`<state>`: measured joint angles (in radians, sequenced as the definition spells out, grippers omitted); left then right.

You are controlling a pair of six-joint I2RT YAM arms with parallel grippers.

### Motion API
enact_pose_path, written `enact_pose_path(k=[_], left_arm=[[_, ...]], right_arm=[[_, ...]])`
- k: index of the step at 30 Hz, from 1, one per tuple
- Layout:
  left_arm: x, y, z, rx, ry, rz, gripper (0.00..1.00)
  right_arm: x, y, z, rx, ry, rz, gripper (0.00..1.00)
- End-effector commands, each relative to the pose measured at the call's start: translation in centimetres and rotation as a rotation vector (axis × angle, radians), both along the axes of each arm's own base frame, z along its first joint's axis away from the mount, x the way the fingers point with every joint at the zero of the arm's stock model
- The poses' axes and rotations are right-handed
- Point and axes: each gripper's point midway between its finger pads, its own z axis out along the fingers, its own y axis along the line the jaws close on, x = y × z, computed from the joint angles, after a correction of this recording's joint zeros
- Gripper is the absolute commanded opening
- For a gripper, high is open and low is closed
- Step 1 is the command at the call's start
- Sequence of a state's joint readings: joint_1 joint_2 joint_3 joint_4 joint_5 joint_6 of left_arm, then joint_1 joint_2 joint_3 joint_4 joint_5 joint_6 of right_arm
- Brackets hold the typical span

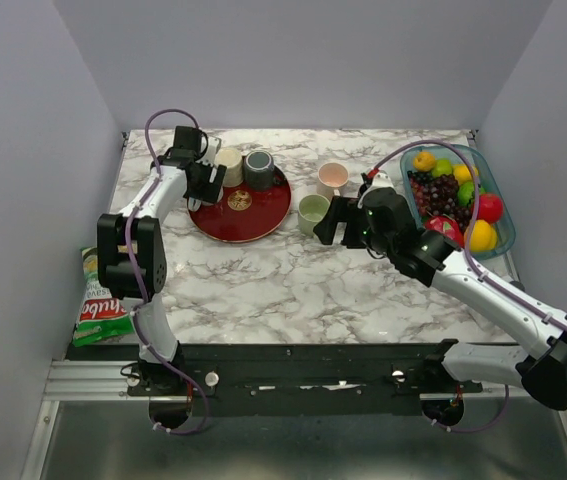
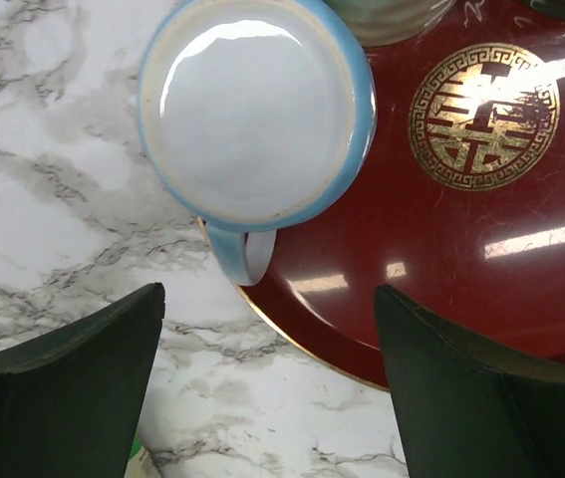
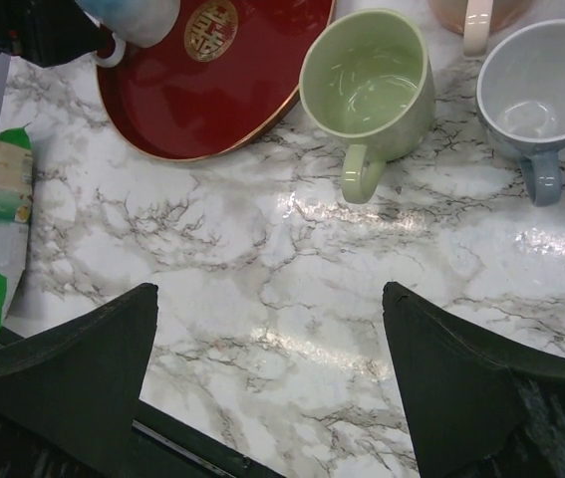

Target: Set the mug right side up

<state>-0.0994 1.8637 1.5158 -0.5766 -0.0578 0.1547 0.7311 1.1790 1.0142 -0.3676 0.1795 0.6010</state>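
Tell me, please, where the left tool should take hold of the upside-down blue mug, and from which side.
Probably the handle. The blue mug stands base up on the edge of the red tray, and its handle sticks out over the rim toward the open left tool. Coming from that side, the fingers can close on the handle's two flat faces.

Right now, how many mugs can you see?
6. On the red plate: upside-down light blue mug, cream mug, dark grey mug. On the marble: pink mug, green mug, grey-blue mug beside it. Others may be hidden.
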Motion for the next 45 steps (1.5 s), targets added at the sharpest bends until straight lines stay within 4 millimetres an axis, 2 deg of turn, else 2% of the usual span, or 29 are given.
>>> enact_pose_path(k=[1,8,21,27,34,37,38,42,45], left_arm=[[0.7,0.0,-2.4,-0.067,0.050,0.029,0.88],[1.6,0.4,-2.5,-0.075,0.029,0.070,0.73],[2.6,0.4,-2.4,-0.090,-0.007,0.100,0.45],[3.4,0.7,-1.8,-0.075,-0.024,0.117,0.44],[3.8,0.4,-2.7,-0.092,-0.011,0.116,0.45],[3.7,0.4,-3.1,-0.094,-0.004,0.120,0.34],[3.7,0.3,-3.1,-0.094,-0.002,0.118,0.24],[3.7,0.4,-3.2,-0.095,0.001,0.125,0.00],[3.5,0.4,-2.9,-0.101,0.003,0.138,0.00]], right_arm=[[0.0,0.8,0.5,0.019,-0.005,0.041,0.99],[-0.4,2.0,-0.2,0.055,0.014,0.089,0.98],[-0.4,2.2,-1.1,0.049,0.038,0.089,0.96],[-0.4,2.3,-1.2,0.051,0.041,0.095,0.96],[-0.5,2.2,-1.1,0.052,0.037,0.094,0.96],[-0.5,2.2,-1.2,0.051,0.038,0.094,0.96],[-0.5,2.1,-1.2,0.050,0.039,0.094,0.96],[-0.5,2.2,-1.2,0.052,0.039,0.095,0.96],[-0.5,2.2,-1.3,0.051,0.042,0.096,0.96]])
